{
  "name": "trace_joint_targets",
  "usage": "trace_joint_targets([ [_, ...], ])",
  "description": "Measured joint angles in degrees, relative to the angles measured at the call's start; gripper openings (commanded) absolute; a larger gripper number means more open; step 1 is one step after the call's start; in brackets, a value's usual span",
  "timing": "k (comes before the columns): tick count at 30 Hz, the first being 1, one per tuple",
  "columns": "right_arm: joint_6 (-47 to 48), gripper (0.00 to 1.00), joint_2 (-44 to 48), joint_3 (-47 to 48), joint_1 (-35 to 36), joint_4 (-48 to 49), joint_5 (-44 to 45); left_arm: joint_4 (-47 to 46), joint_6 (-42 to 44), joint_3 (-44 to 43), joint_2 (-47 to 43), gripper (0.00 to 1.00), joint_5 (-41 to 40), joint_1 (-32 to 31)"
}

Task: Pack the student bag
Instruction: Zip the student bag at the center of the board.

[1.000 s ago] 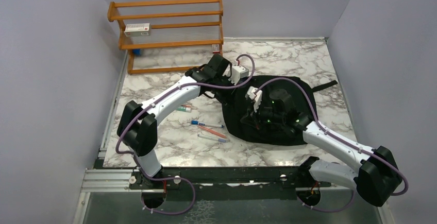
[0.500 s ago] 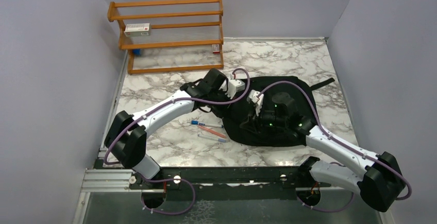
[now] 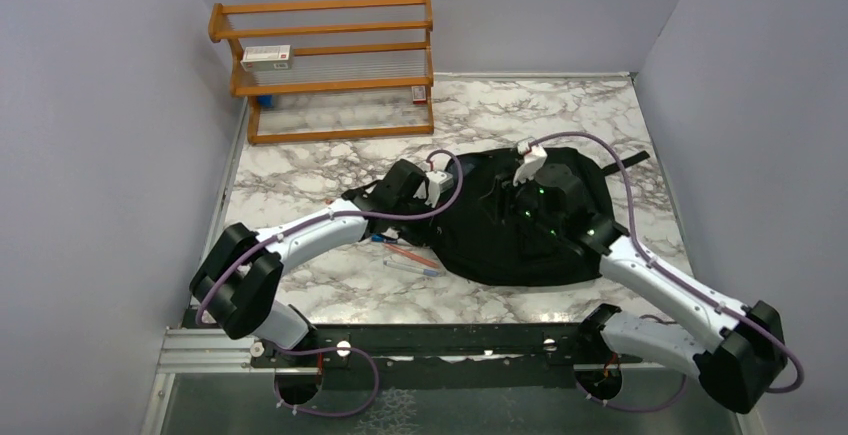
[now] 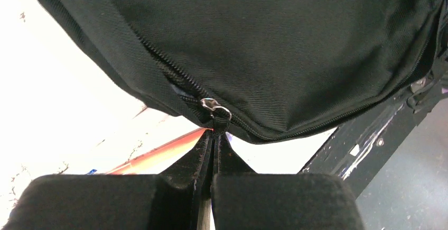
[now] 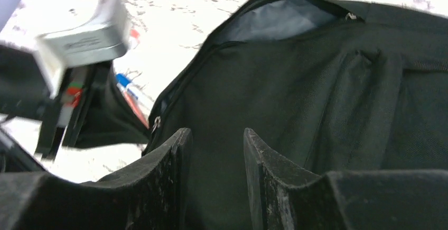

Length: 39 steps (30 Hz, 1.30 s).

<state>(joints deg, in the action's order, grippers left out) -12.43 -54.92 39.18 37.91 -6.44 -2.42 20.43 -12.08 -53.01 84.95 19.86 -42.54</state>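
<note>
Fingers of the left gripper (image 4: 214, 140) were pressed together on the tab of the zipper pull (image 4: 215, 109), at the 6 o'clock edge of the student bag (image 4: 274, 39) as the left wrist camera saw it. The right gripper (image 5: 214, 153) stood spread above the dark front panel and pinched nothing; at its 12 o'clock a mouth with grey lining (image 5: 274, 21) gaped. The bag lay flat on the marble table (image 3: 560, 115), toward 4 o'clock from the middle, with some pens (image 3: 405, 251) just beside it at 8 o'clock and a wooden rack (image 3: 330, 65) well apart at 11 o'clock. The cloth looked soft and limp, probably light, so it would likely fold and slide rather than resist a pull. The small metal tab seemed the right hold for the zipper, though it might be slippery. I judged that a second hold should be a pinch of fabric near the track, to keep the teeth straight.
</note>
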Motion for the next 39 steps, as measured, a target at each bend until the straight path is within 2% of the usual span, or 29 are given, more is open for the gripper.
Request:
trace_joint_targets([
  [7,-14.64,0.57,-15.17,4.59,-0.02,0.42,6.14,-3.76,-3.67,2.56,-1.01,0.0,-2.23,1.09],
  [14,-23.56,0.62,-32.22,12.7,-0.02,0.87,8.61,-5.38,-4.66,2.82,-1.6,0.0,-2.51,1.55],
  [20,-28.15,0.67,-41.03,20.74,-0.02,0.57,11.19,-6.05,-4.66,2.91,-1.6,0.0,-2.43,1.57],
  [29,-29.57,0.67,-51.49,30.8,-0.04,-2.91,15.93,-6.73,-4.59,2.89,-1.6,0.0,-2.05,1.57],
  [32,-29.53,0.62,-54.29,32.5,-0.04,-4.39,16.5,-7.15,-4.55,2.91,-1.6,0.0,-1.73,1.62],
  [36,-28.98,0.34,-55.78,32.92,-0.04,-5.53,16.92,-7.28,-4.42,2.89,-1.6,0.0,-1.36,1.62],
  [39,-28.59,0.22,-55.67,32.85,-0.04,-5.84,17.16,-7.3,-4.39,2.89,-1.6,0.0,-1.25,1.62],
])
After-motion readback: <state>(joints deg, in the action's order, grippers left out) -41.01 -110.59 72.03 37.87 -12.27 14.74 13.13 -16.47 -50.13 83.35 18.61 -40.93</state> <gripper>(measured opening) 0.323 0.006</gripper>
